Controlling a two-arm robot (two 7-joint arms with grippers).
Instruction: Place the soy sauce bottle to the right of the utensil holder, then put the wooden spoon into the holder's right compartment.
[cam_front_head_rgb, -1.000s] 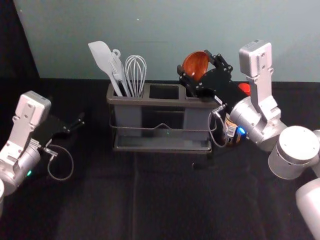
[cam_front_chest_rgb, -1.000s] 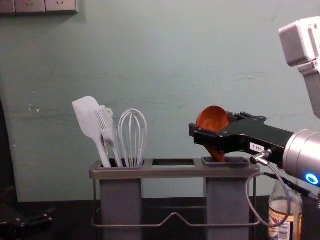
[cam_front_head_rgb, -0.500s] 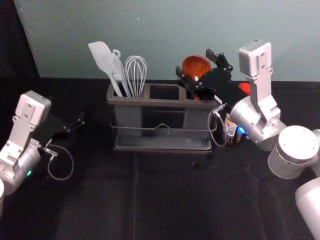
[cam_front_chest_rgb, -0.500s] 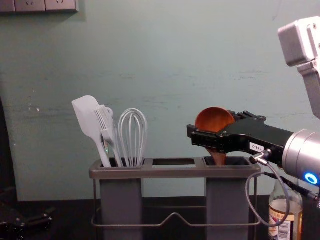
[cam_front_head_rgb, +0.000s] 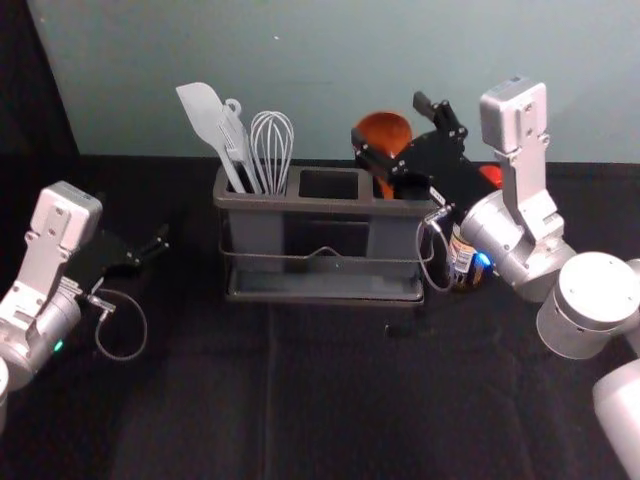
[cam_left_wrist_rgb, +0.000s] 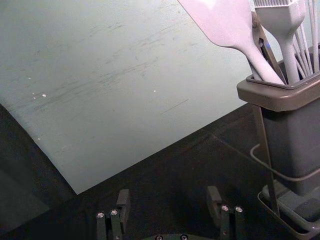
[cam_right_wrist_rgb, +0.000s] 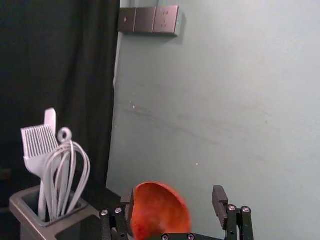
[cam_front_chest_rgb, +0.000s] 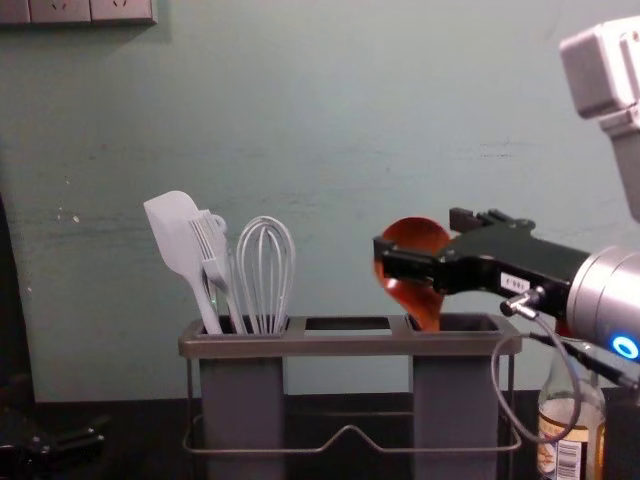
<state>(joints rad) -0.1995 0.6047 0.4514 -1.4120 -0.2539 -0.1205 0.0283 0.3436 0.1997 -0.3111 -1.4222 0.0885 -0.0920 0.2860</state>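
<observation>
So the wooden spoon (cam_front_chest_rgb: 416, 236) is bowl-up, handle down in the holder's right compartment (cam_front_chest_rgb: 456, 400), long axis tipped a bit left at the top. Right gripper (cam_front_head_rgb: 389, 120) reaches in from the right, roughly level, fingers spread around the bowl, not clamping it. Soy sauce bottle (cam_front_chest_rgb: 571, 425) sits just right of the holder (cam_front_chest_rgb: 300, 345). Left gripper (cam_front_head_rgb: 160, 243) is parked off left.

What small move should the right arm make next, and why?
Probably ease the right gripper back, carefully: its fingers stand open, wider apart than the wooden spoon's bowl, and the handle reaches into the right compartment of the utensil holder. One finger is close to the bowl, so a sideways swing might knock it.
</observation>
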